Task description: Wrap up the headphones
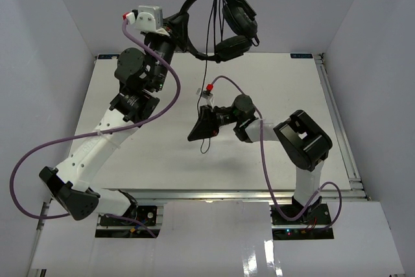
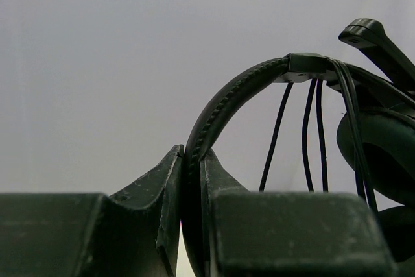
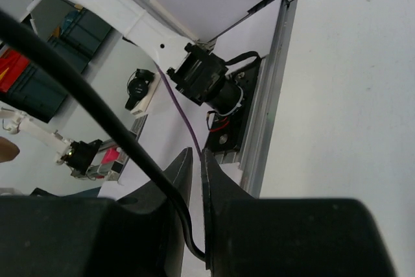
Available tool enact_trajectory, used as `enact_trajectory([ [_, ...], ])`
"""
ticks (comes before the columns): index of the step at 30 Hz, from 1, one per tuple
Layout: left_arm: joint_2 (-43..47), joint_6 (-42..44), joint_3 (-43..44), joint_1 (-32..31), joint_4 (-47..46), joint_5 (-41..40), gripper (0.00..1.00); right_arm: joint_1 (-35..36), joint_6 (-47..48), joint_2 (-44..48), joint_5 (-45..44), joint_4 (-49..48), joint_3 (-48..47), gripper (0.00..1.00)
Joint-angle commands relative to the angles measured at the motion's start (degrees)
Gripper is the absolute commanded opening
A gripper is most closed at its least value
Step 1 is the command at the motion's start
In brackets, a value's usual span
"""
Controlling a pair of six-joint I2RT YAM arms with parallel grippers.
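- A white table (image 1: 292,89) lies below me, boxed in by pale, bare walls (image 1: 65,4) on three sides.
- The headphones (image 1: 237,24) hang high above the far edge of the table, earcups dangling to the right, nothing resting on the surface.
- My left gripper (image 2: 193,167) is clenched on the padded headband (image 2: 220,108), which stands on edge between the fingers and carries the whole headset.
- A few turns of the thin black cable (image 1: 208,43) already drape over the top of the headband; the rest drops toward the middle of the table.
- My right gripper (image 3: 196,160) sits low over the table with its jaws nearly together, and the cable (image 3: 84,89) runs down into the gap, so I judge it pinched there.
- Risk: the cable is thin and slick; if it slides through my right fingers as I carry it round, the next turn would go slack.
- Risk: pulling too hard could twist the headband in my left grip, or drag the draped loops off the top.
- Risk: the loose tail below my right fingers could snag on the table.
- I can read no brand, label or lettering; a small strip at the far table edge is too small to make out.
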State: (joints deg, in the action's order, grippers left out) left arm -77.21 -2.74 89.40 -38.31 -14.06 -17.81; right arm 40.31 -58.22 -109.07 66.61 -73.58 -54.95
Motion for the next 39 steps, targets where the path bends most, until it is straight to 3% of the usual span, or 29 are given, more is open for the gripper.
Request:
enact_trajectory([
  [1, 2.0, 1.2, 0.8, 4.0, -3.2, -6.2, 0.00, 0.2, 2.8, 5.9, 2.0, -14.2, 3.7, 0.16],
  [10, 2.2, -4.3, -2.2, 12.7, -1.0, -6.5, 0.00, 0.2, 6.2, 10.1, 5.4, -12.4, 11.9, 0.13],
  [13, 1.2, -4.3, -1.8, 14.8, 0.2, -6.5, 0.00, 0.0, 10.1, 12.2, 6.5, -6.7, 13.3, 0.10],
  [15, 0.6, -3.5, -1.9, 16.3, 0.7, -6.9, 0.00, -0.1, 14.9, 14.7, 6.8, 0.8, 13.6, 0.08],
  [16, 0.4, -3.1, -1.9, 16.9, 1.0, -7.0, 0.00, -0.1, 21.7, 16.0, 6.4, 5.7, 13.3, 0.08],
  [18, -0.3, -2.8, -2.5, 18.5, 1.8, -6.9, 0.00, 0.0, 38.8, 19.7, 3.7, 33.8, 11.1, 0.08],
  [19, -0.6, -2.8, -2.9, 19.3, 2.1, -6.8, 0.00, 0.2, 48.1, 21.2, 1.4, 36.2, 9.0, 0.08],
  [20, -1.0, -2.8, -3.8, 20.1, 2.4, -6.5, 0.00, 0.5, 59.9, 22.9, -2.4, 52.6, 6.1, 0.08],
  [21, -1.4, -2.3, -4.7, 20.6, 2.2, -6.4, 0.00, 0.8, 65.5, 23.9, -4.6, 65.2, 4.5, 0.08],
  [23, -2.2, -0.2, -8.5, 20.9, 0.7, -7.3, 0.00, 1.0, 71.4, 26.4, -9.8, 73.8, 2.9, 0.08],
  [30, -4.8, -4.5, -18.0, 23.1, 0.0, -5.8, 0.00, 1.0, 84.4, 35.7, -25.2, 91.7, -0.2, 0.08],
  [39, -12.5, -8.7, -25.6, 23.0, -0.5, -4.4, 0.00, 2.8, 97.7, 42.9, -40.4, 102.9, -12.1, 0.08],
])
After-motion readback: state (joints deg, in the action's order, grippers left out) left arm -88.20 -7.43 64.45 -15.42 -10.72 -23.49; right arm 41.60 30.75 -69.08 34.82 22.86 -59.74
